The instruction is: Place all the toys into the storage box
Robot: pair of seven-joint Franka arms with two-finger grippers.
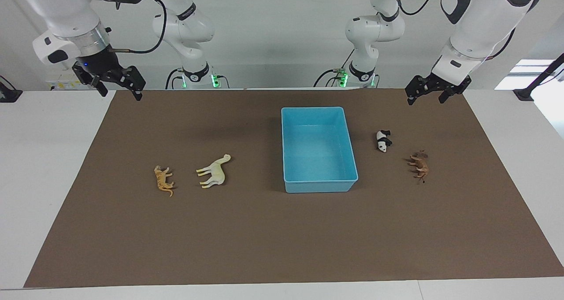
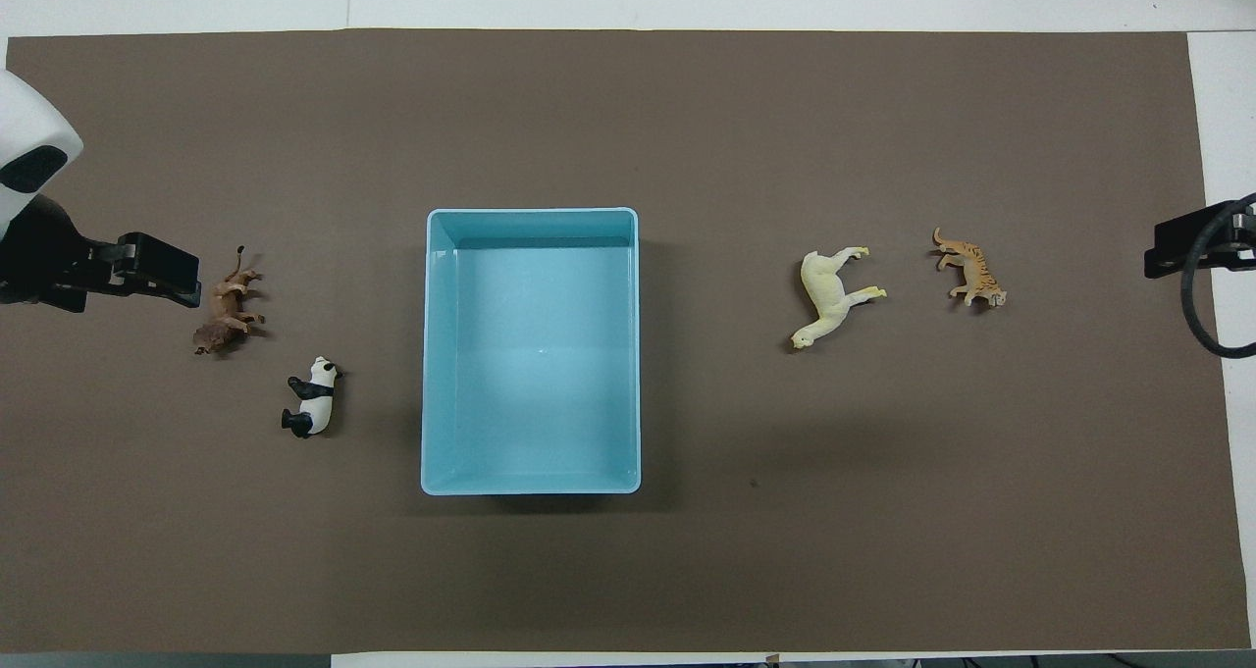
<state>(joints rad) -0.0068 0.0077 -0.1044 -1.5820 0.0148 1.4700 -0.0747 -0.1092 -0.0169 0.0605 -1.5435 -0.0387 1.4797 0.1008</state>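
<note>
Nothing stowed yet. Panda (image 1: 384, 140), nearest the robots, and lion (image 1: 419, 166) lie at 3 o'clock of the empty storage box (image 1: 319, 187); camel (image 1: 214, 171) and tiger (image 1: 163, 180) at 9 o'clock in the facing view. Left gripper (image 1: 431, 94) and right gripper (image 1: 118, 86) hover, jaws wide, empty.

Bright, even light from above; soft shadows beside the storage box (image 2: 531, 225); both views sharp.

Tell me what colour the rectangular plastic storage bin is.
Light blue; the rectangular plastic storage bin shows best in the overhead view.
</note>
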